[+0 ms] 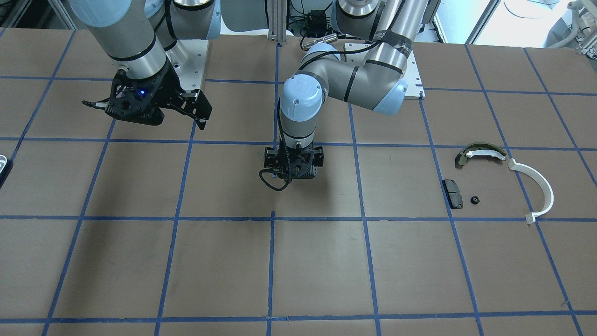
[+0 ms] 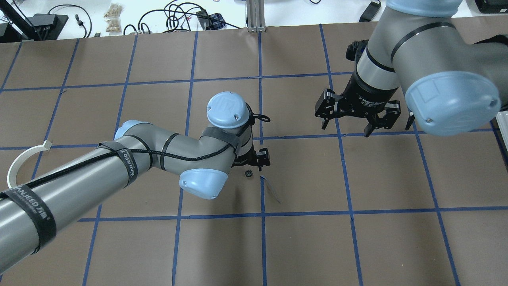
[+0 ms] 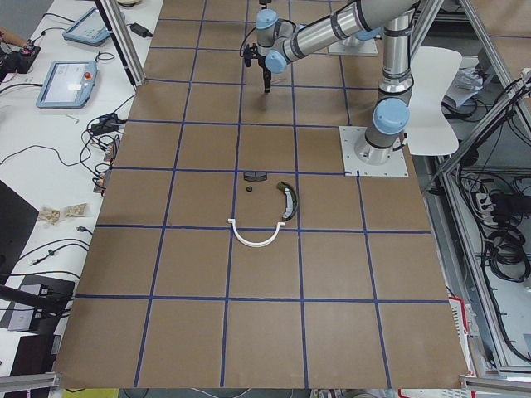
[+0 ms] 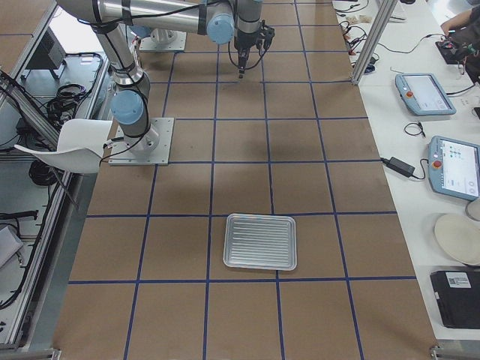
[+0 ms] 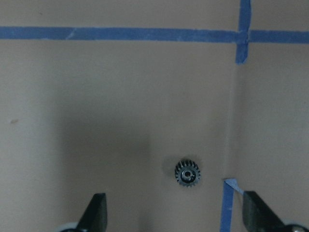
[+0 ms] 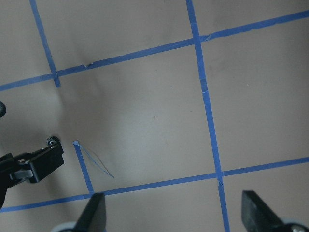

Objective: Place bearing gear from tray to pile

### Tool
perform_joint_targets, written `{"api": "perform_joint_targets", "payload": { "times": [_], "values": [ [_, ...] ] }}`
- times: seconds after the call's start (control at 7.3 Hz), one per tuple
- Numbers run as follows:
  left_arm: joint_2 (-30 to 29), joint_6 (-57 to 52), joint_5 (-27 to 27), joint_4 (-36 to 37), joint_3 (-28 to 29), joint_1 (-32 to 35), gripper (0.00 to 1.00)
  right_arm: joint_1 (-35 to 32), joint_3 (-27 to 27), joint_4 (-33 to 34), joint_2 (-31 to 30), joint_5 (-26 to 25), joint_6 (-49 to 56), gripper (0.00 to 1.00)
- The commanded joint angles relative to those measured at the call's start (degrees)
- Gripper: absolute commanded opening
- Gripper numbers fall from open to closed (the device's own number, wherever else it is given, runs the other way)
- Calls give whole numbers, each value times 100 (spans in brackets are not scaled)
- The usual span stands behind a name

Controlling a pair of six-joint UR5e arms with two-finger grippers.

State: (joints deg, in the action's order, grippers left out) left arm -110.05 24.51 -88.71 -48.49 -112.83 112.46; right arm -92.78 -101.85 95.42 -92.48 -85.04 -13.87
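Surface: brown-papered table [image 1: 224, 261], gridded in blue tape. The left gripper [image 5: 175, 205] is seen hanging over the centre with its fingers spread wide and nothing gripped. The bearing gear [image 5: 187, 172] is noted lying flat on the paper just ahead of the fingers, slightly off their midline, with a lifted tape end [image 5: 226, 203] just beside it.

Risk: if the descent is not recentred, the gear may be pushed or flipped rather than caught, and the tape end could be snagged.

The right gripper [image 6: 173, 205] is nearby, also spread and carrying nothing. The pile [image 1: 452, 192] lies well apart, so a gear pinched weakly on its teeth may be dropped in transit. The tray [image 4: 229, 241] is farthest.
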Motion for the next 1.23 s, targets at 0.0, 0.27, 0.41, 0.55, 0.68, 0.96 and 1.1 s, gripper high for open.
{"api": "perform_joint_targets", "payload": {
  "times": [0.0, 0.27, 0.41, 0.55, 0.68, 0.96, 1.1],
  "values": [
    [-288, 63, -6, 374, -29, 83, 97, 294, 33, -137, -41, -214, 499, 100],
    [-351, 19, -6, 454, -37, 100, 54, 374, 86, -85, -50, -276, 517, 100],
    [-351, 19, -6, 454, -46, 100, 25, 427, 269, -102, -33, -276, 517, 100],
    [-351, 10, 2, 472, -37, 100, 0, 462, 366, -120, -59, -441, 517, 100],
    [-342, 10, -6, 472, -46, 100, 0, 436, 428, -146, -51, -687, 517, 100],
    [-89, -156, -32, 454, 85, 13, 0, 454, 490, -111, -225, -708, 456, 100],
    [52, -192, -33, 202, 268, -327, 0, 410, 430, -120, -348, -689, 464, 100]
  ]
}}
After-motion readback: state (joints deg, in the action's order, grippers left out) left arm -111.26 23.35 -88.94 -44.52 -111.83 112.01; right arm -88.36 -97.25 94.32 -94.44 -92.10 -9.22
